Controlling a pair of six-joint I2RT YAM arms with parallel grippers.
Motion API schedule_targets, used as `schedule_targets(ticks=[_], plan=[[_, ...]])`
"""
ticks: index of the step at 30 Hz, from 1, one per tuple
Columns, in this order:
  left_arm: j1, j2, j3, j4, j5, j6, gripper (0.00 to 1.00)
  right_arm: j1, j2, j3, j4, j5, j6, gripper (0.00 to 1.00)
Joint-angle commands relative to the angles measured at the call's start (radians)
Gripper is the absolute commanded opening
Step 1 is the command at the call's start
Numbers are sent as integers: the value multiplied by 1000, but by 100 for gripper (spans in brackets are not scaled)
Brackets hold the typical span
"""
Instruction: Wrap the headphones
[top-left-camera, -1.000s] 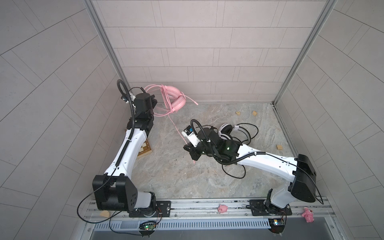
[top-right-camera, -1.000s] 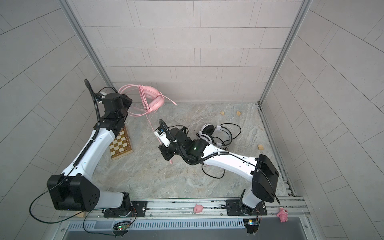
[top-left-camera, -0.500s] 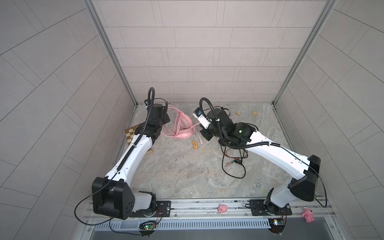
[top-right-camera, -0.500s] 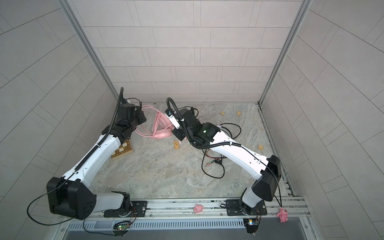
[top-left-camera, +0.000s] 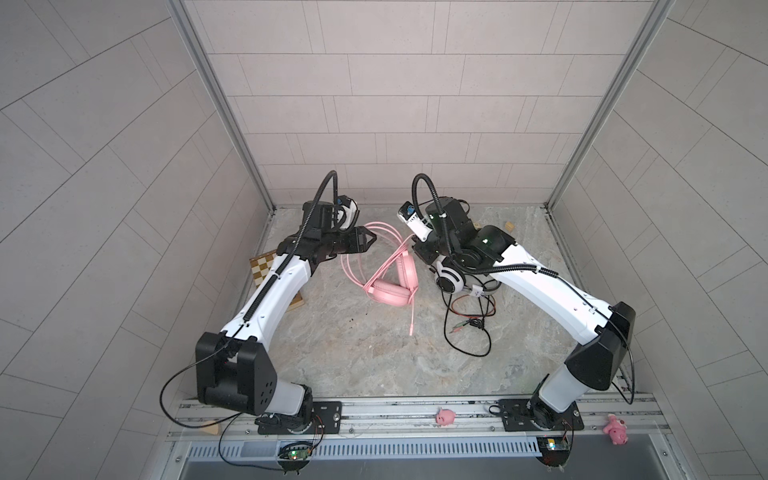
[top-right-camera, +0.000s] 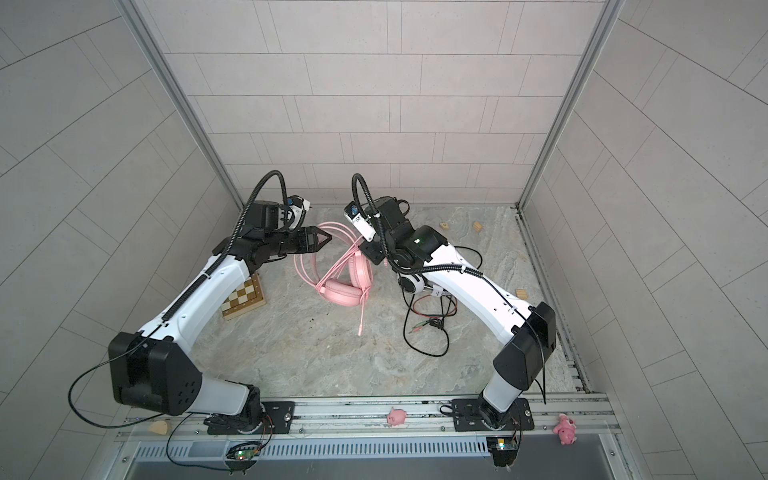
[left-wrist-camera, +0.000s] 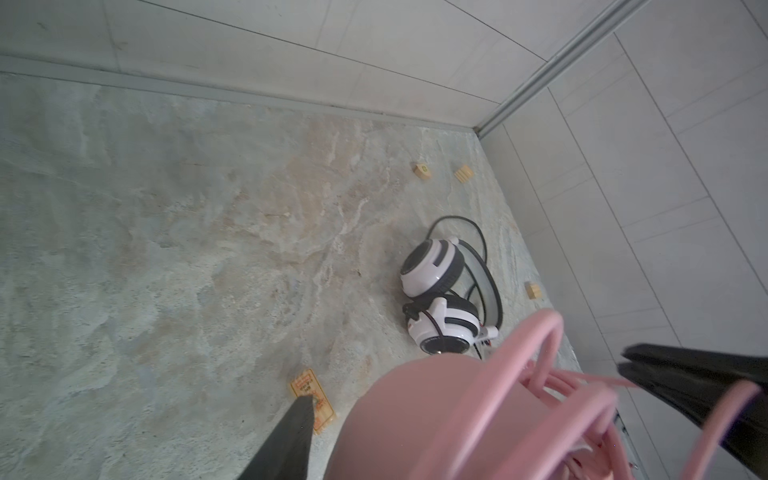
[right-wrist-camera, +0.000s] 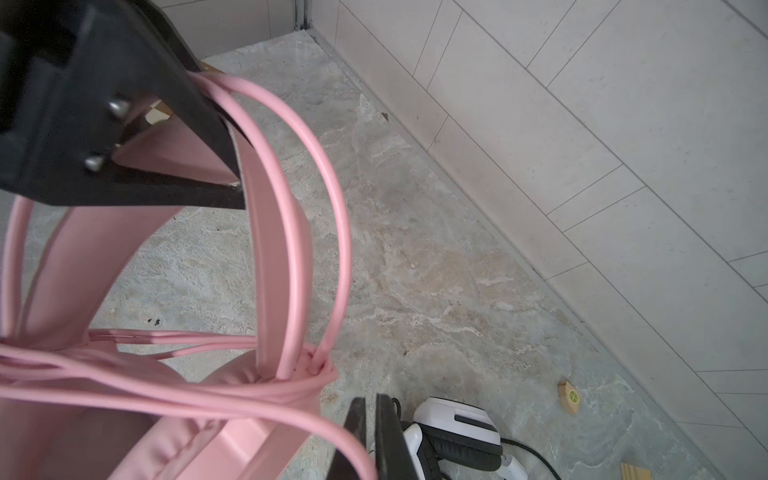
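The left tool (top-left-camera: 371, 239) grips the pink headset (top-left-camera: 392, 296) by its headband while the right tool (right-wrist-camera: 371, 401) is closed on the pink cable (top-left-camera: 412, 316).

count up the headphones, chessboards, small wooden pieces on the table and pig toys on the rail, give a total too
headphones: 2 (pink headphones, white-and-black headphones)
chessboard: 1
small wooden pieces: 4
pink pig toys: 2
total: 9
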Motion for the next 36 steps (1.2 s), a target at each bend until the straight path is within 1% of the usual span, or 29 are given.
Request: schedule_targets(ticks=[1, 3, 6, 8, 11, 14, 18, 22, 25, 27, 31, 33, 36], plan=[[8, -38, 25, 55, 211, -42, 0, -47, -15, -4, 22, -34, 26, 8], [8, -40, 21, 99, 260, -93, 0, -60, -13, -16, 33, -57, 42, 8], [11, -42, 22, 126, 274, -131, 0, -67, -34, -63, 79, -87, 68, 9], [15, -47, 32, 142, 301, -156, 0, -82, -39, -91, 112, -136, 96, 14], [15, -67, 12, 228, 320, -229, 0, -108, -43, -120, 145, -218, 141, 21], [15, -76, 10, 291, 348, -287, 0, -129, -65, -190, 241, -300, 197, 28], [16, -85, 1, 359, 351, -344, 0, -170, -66, -265, 375, -434, 300, 29], [17, -82, 13, 381, 363, -376, 0, -197, -52, -320, 499, -515, 374, 28], [18, -83, 10, 403, 362, -396, 0, -218, -47, -368, 617, -586, 456, 28], [25, -78, 16, 402, 363, -413, 0, -224, -41, -393, 674, -603, 492, 28], [53, -86, 3, 400, 340, -428, 0, -235, -28, -409, 682, -614, 508, 28], [73, -88, -3, 420, 353, -481, 0, -242, -33, -430, 683, -590, 509, 28], [102, -93, -29, 468, 344, -551, 0, -263, -38, -455, 681, -589, 525, 30]])
